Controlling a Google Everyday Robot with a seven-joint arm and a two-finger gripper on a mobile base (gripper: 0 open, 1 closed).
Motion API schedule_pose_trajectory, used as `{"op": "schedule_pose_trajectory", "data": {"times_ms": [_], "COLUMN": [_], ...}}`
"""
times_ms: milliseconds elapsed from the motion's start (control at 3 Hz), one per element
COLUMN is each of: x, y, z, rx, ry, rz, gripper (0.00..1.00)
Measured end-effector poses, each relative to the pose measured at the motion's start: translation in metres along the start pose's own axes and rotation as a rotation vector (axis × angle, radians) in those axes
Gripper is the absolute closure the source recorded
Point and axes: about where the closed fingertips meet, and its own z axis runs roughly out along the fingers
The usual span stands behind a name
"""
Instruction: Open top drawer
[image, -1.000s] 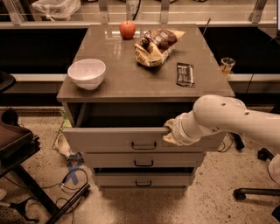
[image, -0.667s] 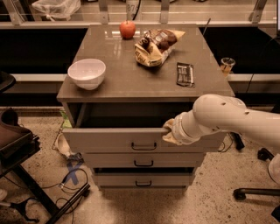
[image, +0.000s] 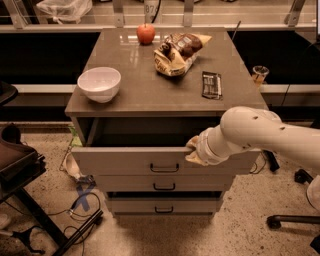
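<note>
Resting my gripper (image: 192, 150) on the lip of the top drawer (image: 125, 161), three o'clock from its handle (image: 164, 168), grip impossible to tell, I judge it partly open, more pulling left.

Dim and warm-toned, lit from above. Pale glare on the tabletop (image: 131, 50) beside the apple (image: 146, 33). Black shadow inside the top drawer (image: 125, 161) and behind the cabinet. Soft and grainy throughout. Half-shaded gripper (image: 192, 150) at the drawer's front rim, right of its handle.
</note>
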Motion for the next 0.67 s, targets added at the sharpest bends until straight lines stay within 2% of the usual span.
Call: {"op": "schedule_pose_trajectory", "data": {"times_ms": [667], "x": [-0.0001], "y": [0.0], "z": [-0.0001], "rx": [0.0], "ry": [0.0], "rz": [0.0], "gripper": [0.06]}}
